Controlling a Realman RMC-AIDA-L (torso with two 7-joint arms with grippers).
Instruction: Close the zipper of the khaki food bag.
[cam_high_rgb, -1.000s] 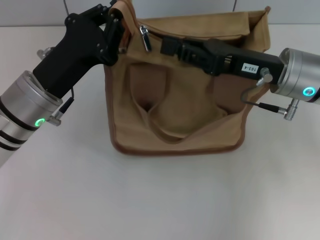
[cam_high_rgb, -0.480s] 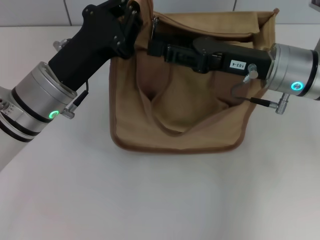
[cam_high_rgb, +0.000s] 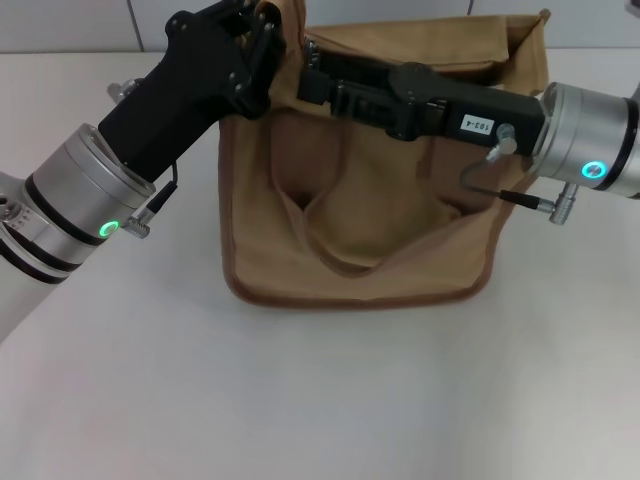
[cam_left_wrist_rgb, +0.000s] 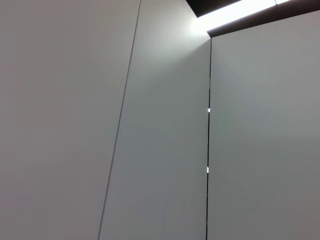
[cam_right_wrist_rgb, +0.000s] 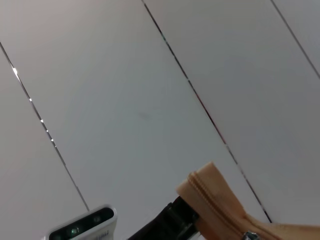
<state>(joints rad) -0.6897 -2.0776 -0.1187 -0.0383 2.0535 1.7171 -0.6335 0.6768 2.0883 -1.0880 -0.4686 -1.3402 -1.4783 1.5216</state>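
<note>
The khaki food bag (cam_high_rgb: 360, 200) stands on the white table, its handle strap (cam_high_rgb: 345, 262) drooping down the front. My left gripper (cam_high_rgb: 262, 28) is shut on the bag's top left corner and holds it up. My right gripper (cam_high_rgb: 312, 80) reaches leftward across the bag's top and ends close to the left gripper. It is partly open by the pull of the zipper, which the fingers hide in the head view. In the right wrist view, the zipper's tape end (cam_right_wrist_rgb: 210, 195) and silver slider (cam_right_wrist_rgb: 248, 234) show beside the black left gripper (cam_right_wrist_rgb: 165, 226).
The white table (cam_high_rgb: 330, 400) spreads in front of the bag and to both sides. A grey tiled wall (cam_high_rgb: 80, 22) runs behind it. The left wrist view shows only wall panels (cam_left_wrist_rgb: 160, 150).
My right gripper slid left along the bag's top toward the left corner. The left gripper moved right and back with the corner. The hanging pull tab is now out of sight.
</note>
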